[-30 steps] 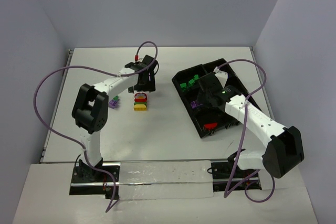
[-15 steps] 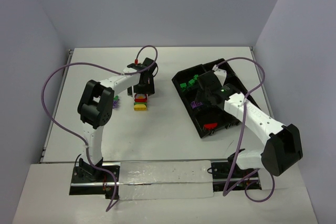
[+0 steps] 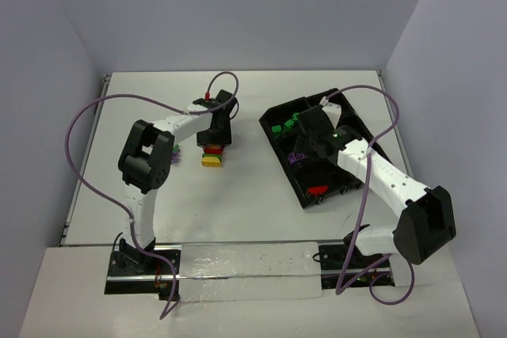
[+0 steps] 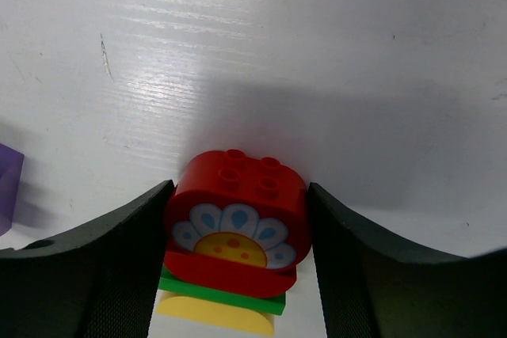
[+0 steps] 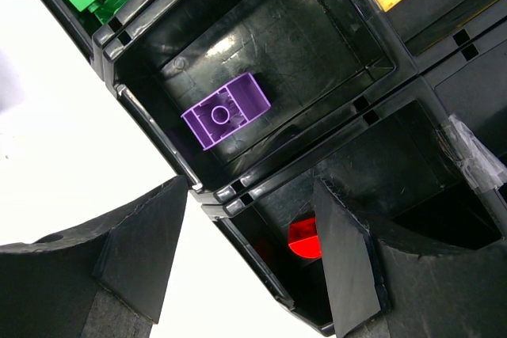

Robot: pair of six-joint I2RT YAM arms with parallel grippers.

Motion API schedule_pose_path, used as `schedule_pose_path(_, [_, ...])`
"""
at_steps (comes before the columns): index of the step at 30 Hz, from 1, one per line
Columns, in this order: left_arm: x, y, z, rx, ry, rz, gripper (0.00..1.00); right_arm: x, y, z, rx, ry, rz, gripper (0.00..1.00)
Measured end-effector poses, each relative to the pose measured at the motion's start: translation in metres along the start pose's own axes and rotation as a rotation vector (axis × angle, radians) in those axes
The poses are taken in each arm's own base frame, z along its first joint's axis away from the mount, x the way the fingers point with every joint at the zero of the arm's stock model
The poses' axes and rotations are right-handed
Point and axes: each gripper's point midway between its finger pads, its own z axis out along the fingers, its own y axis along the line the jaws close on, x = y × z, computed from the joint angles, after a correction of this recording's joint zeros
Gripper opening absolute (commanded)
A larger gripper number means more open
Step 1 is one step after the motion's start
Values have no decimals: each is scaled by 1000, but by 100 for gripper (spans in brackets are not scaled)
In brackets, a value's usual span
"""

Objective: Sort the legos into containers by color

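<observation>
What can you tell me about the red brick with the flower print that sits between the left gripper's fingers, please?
The red brick is glossy plastic with rounded ends and four studs on top. Its front is printed with white-and-blue petals around a yellow centre. It lies on its side on the white table, with a thin green plate and a yellow piece beside it. The left gripper brackets it, its black fingers meeting the brick's two sides.

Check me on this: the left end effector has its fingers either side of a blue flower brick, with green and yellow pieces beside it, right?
Not blue: the left wrist view shows a red flower brick between the fingers of the left end effector, with a green piece and a yellow piece beside it.
</observation>
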Motion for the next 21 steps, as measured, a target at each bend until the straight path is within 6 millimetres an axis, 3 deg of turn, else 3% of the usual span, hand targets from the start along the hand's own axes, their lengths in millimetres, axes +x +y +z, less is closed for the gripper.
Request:
schedule_pose_path(6, [7, 4, -12, 38, -6, 9, 16, -6, 3, -3, -9, -10, 0, 72])
schedule_pose_path(11, [-3, 3, -60, 182, -108, -5, 15, -27, 21, -17, -88, -38, -37, 72])
schedule_pose_path(14, [-8, 0, -100, 311, -196, -12, 15, -45, 43, -32, -173, -46, -62, 72])
schedule_pose_path(17, [-15, -5, -132, 420, -264, -17, 15, -67, 82, -45, -305, -35, -82, 70])
schedule_pose_path(21, [-18, -14, -145, 491, -280, -9, 15, -61, 125, -51, -480, 37, -99, 71])
